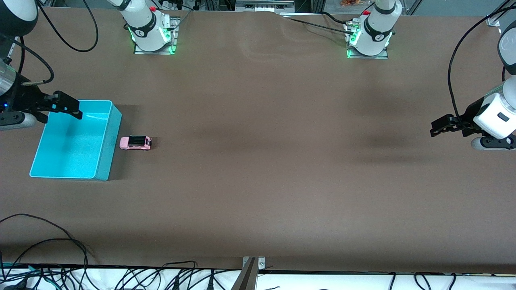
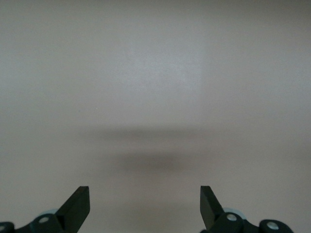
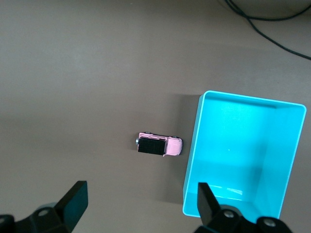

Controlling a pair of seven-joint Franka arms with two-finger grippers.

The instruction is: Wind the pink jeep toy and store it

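One pink jeep toy (image 1: 136, 142) out on the brown surface (image 1: 266, 169), one turquoise bin (image 1: 105, 149), two robot arms up top, two grippers, left gripper (image 1: 440, 127), right gripper (image 1: 67, 105), two open fingers apiece.

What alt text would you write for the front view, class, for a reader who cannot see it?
A pink jeep toy sits on the brown table beside a turquoise bin. The right gripper hangs open over the bin; the left gripper waits open at the left arm's end.
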